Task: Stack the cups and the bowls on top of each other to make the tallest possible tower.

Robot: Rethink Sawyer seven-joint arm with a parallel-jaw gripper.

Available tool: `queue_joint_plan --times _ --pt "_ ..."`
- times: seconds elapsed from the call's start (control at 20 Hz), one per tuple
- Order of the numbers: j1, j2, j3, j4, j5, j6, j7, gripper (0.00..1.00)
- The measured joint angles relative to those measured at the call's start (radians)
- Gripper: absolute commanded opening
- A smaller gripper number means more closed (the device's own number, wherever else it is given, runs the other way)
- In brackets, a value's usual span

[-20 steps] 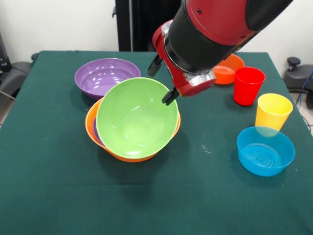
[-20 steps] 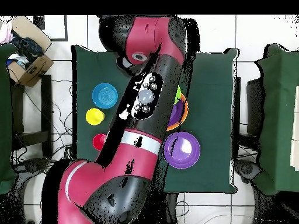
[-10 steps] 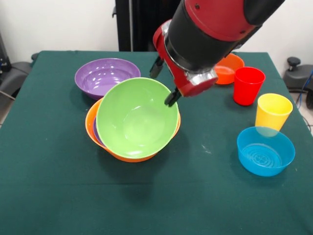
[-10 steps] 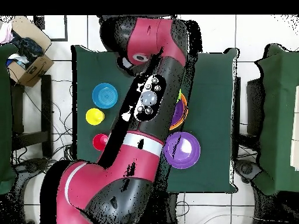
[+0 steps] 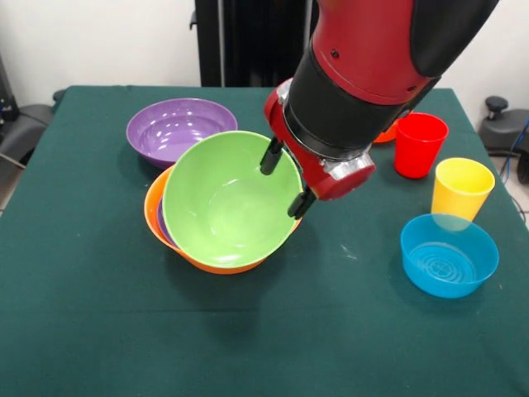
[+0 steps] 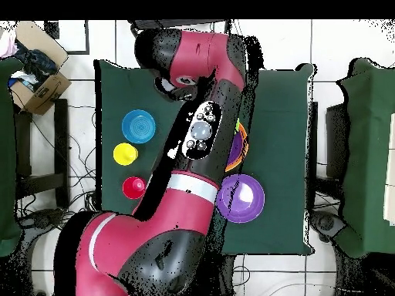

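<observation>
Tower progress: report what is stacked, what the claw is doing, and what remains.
Done: the green bowl sits tilted in a purple bowl inside the large orange bowl, forming the tower's base. In hand: nothing; the claw is open at the green bowl's right rim, both fingers outside it. Left: the loose purple bowl, blue bowl, red cup, yellow cup and a mostly hidden orange bowl.

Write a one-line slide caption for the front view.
Sawyer's open gripper hovers at the lime green bowl, nested tilted in the large orange bowl.
</observation>
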Motion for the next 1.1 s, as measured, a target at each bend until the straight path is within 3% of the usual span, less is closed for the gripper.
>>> queue_joint_plan --times 0.7,1.1 --pt "0.000 -0.010 0.038 0.037 0.000 -0.002 0.000 1.00" --pt "0.000 -0.008 0.061 0.089 -0.001 -0.070 0.000 1.00"
